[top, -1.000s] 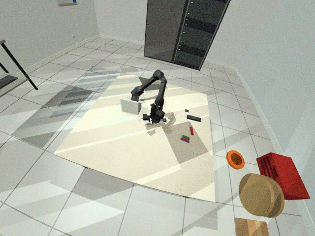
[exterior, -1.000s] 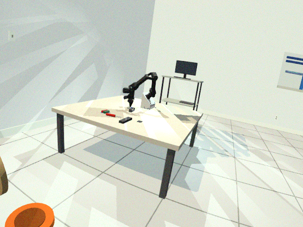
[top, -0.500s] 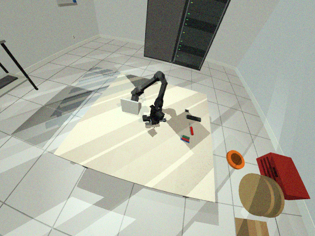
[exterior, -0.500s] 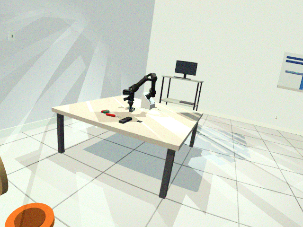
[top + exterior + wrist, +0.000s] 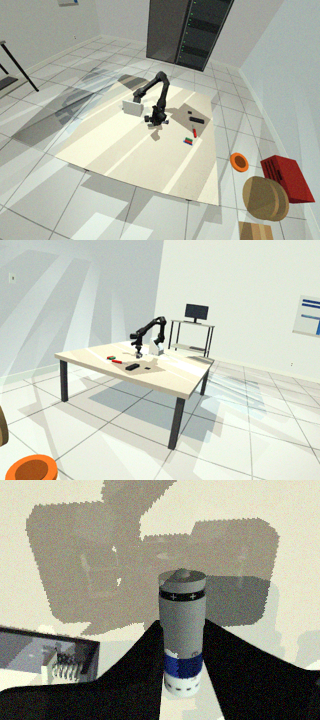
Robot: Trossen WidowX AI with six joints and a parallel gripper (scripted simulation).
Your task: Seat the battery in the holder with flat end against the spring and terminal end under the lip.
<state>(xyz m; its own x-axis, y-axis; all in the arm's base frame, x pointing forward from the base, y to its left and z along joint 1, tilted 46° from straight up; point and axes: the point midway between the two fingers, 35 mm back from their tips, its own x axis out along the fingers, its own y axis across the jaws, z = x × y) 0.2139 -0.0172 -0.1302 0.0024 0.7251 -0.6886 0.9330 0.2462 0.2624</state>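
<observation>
We took this for a server room or computer lab: a tall black rack (image 5: 177,33) with green lights stood beyond the tabletop's far edge, and a monitor (image 5: 196,311) topped a metal-legged stand (image 5: 209,339).

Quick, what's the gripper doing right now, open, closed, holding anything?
Gripper: closed on the battery, one finger on each side of it.
</observation>
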